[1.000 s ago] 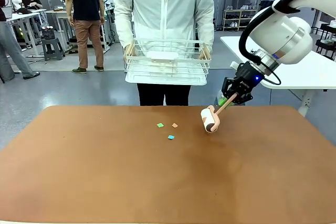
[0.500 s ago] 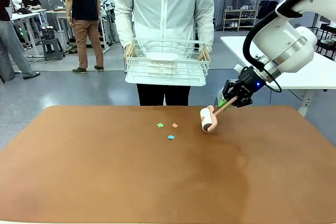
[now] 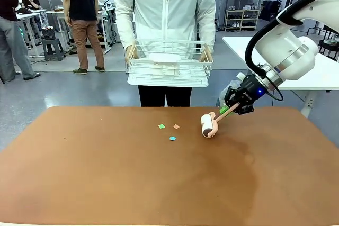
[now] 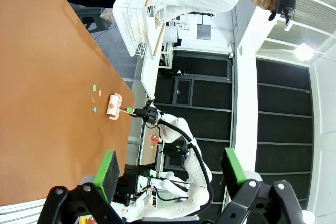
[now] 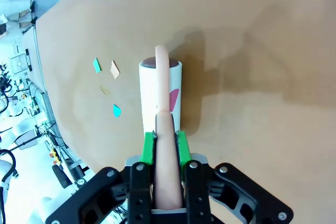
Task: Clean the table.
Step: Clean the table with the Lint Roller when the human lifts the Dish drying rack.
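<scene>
Right gripper (image 3: 226, 108), clamped on the pink-handled white lint roller (image 3: 207, 126), has lowered it to the reddish-brown matte table (image 3: 106, 183), nearer the four small coloured paper scraps (image 3: 176, 126); pickup pass likely next.

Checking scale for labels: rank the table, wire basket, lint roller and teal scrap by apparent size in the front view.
1. table
2. wire basket, though it is held farther from the camera
3. lint roller
4. teal scrap

The four tiny scraps (image 3: 161, 126) on the table (image 3: 106, 173) are too small to identify.
</scene>
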Action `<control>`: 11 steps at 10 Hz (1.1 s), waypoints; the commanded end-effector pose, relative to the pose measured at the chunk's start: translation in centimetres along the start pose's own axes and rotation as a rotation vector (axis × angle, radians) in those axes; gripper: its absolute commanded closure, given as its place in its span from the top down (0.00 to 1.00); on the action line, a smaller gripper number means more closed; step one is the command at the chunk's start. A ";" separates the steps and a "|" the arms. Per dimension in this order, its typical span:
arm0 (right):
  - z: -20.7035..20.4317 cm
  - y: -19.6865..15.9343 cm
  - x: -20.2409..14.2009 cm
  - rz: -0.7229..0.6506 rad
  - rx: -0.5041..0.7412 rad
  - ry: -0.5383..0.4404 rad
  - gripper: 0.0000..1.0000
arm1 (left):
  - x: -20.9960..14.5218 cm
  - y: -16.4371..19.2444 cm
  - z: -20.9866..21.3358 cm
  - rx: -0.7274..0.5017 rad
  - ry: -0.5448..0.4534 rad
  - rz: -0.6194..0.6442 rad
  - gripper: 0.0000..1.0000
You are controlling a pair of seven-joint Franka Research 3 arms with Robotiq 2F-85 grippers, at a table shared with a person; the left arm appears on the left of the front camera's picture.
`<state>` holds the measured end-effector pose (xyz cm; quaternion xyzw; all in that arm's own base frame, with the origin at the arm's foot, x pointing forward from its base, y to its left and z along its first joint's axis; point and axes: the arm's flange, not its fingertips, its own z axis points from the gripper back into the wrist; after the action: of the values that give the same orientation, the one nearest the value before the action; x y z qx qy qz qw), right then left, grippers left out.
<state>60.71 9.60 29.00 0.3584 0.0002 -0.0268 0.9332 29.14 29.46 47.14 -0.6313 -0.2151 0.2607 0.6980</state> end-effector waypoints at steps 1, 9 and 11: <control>-2.8 -1.9 -0.3 -0.034 -0.040 0.032 0.21 | 0.0 -0.1 0.4 -0.016 0.008 -0.008 1.00; -13.4 7.1 2.6 0.075 -0.105 0.424 0.21 | 0.0 -0.1 0.4 -0.016 0.008 -0.008 1.00; -15.3 9.2 2.9 0.103 -0.121 0.526 0.21 | 0.0 -0.1 0.4 -0.016 0.008 -0.008 1.00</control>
<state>65.73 25.16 27.87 0.3656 0.1318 0.0710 0.9187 29.14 29.45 47.15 -0.6312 -0.2149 0.2606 0.6982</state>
